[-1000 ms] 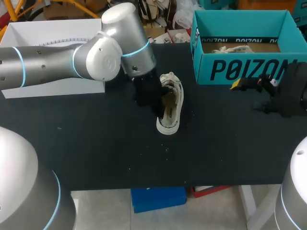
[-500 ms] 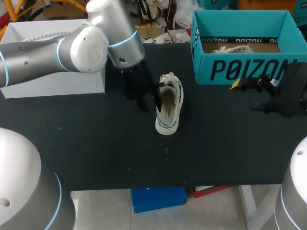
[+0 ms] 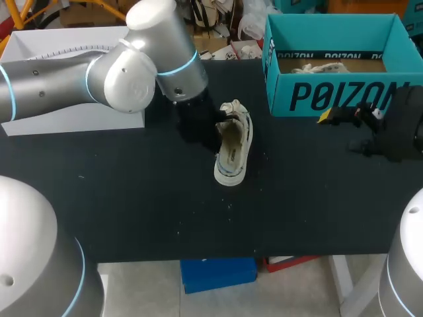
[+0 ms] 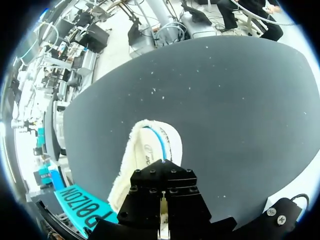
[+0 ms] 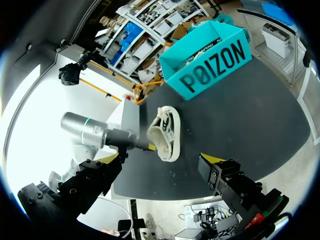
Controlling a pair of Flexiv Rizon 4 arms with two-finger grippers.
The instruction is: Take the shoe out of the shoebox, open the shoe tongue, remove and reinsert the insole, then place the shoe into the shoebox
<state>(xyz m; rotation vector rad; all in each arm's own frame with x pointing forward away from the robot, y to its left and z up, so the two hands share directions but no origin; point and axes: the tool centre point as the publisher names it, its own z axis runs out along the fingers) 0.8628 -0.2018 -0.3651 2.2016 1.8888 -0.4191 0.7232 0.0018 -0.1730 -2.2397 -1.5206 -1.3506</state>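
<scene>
A white sneaker [image 3: 232, 144] lies on the black table with its opening up and its lace end toward the teal shoebox [image 3: 330, 96]. My left gripper [image 3: 213, 129] is shut and sits against the sneaker's left rim by the laces. In the left wrist view the black fingers [image 4: 150, 197] are pressed together just over the sneaker [image 4: 145, 150], whose pale insole shows. I cannot tell if they pinch any part. My right gripper [image 3: 347, 124] hangs open in front of the box, nothing between its fingers. It faces the sneaker [image 5: 167, 132] and the shoebox [image 5: 207, 57].
A white box [image 3: 66, 79] stands at the back left under my left arm. The shoebox holds the other white sneaker [image 3: 320, 67]. Bare black tabletop [image 3: 145, 205] lies in front of the sneaker, up to the near edge.
My left gripper pulled out of the sneaker and away to the left, then came back against its rim. The sneaker now shows its pale insole. The right arm kept still.
</scene>
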